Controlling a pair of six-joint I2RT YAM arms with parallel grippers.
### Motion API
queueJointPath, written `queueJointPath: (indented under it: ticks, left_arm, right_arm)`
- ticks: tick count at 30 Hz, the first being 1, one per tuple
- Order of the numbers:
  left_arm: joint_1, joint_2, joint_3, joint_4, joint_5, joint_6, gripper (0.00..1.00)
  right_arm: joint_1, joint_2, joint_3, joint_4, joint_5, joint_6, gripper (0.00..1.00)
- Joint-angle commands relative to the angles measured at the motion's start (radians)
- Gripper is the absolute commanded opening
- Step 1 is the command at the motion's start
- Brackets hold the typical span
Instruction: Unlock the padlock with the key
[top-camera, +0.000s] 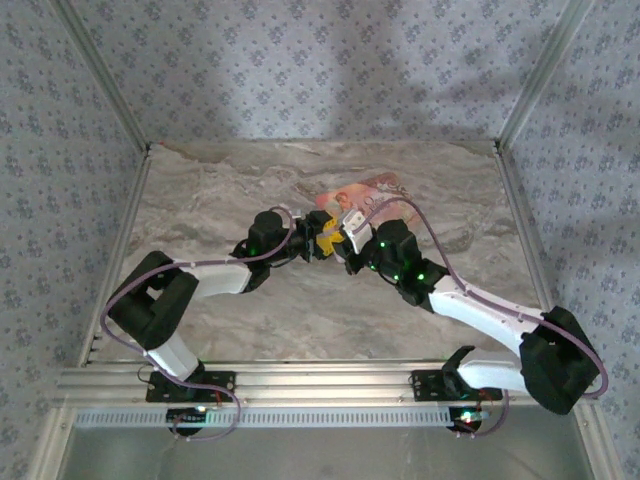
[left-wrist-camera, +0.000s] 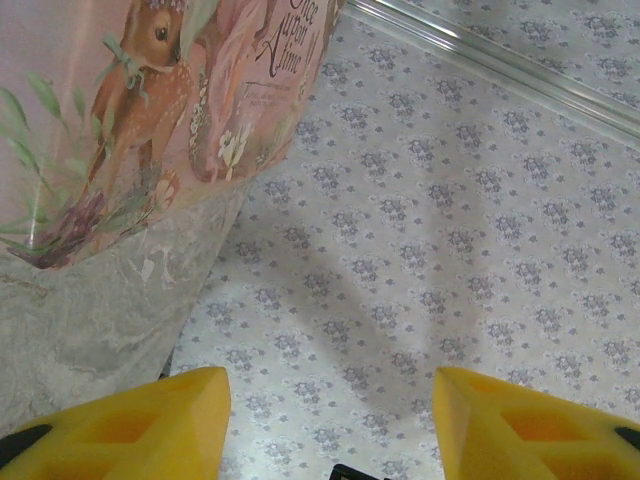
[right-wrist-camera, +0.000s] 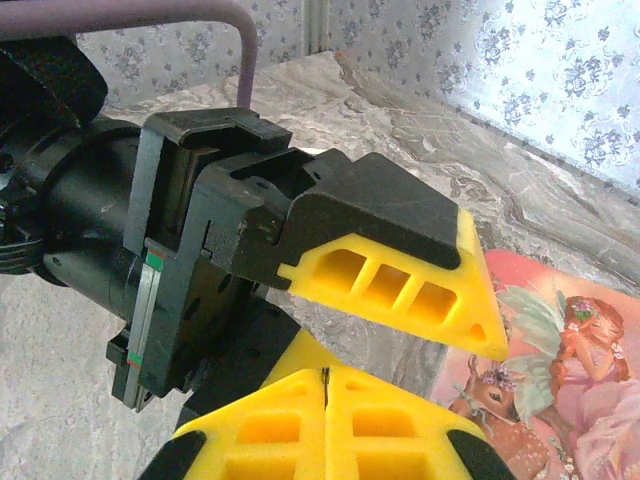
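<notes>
Neither the padlock nor the key shows anywhere. My two grippers meet tip to tip above the middle of the table. The left gripper is open, and in its wrist view the yellow fingers stand far apart with nothing gripped between them. A small dark edge pokes in at the bottom between them. My right gripper has its yellow fingers pressed together, with a thin dark line at the seam. I cannot tell whether anything is pinched there. The left gripper's upper finger hangs just above the right fingertips.
A flat pink picture-printed box with a deer on it lies on the marble tabletop, just behind the grippers and beside the right fingers. Patterned walls close in the back and sides.
</notes>
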Motion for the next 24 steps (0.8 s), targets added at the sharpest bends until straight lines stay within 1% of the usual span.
queueJointPath:
  ticks: [1,11,15,24]
  left_arm:
    - [-0.003,-0.004,0.004,0.007,0.005,0.003,0.57]
    - [-0.003,-0.011,0.004,0.014,0.012,0.004,0.58]
    - [-0.003,-0.008,-0.001,0.028,0.008,-0.003,0.57]
    - [-0.003,0.007,-0.006,0.064,-0.001,-0.023,0.49]
  right_arm:
    - [-0.005,0.024,0.034,0.037,-0.001,0.011,0.0]
    - [-0.005,0.101,0.075,0.092,-0.029,0.032,0.0]
    - [-0.005,0.086,0.068,0.067,-0.027,0.034,0.0]
    - [-0.005,0.016,-0.001,0.038,0.004,0.06,0.0]
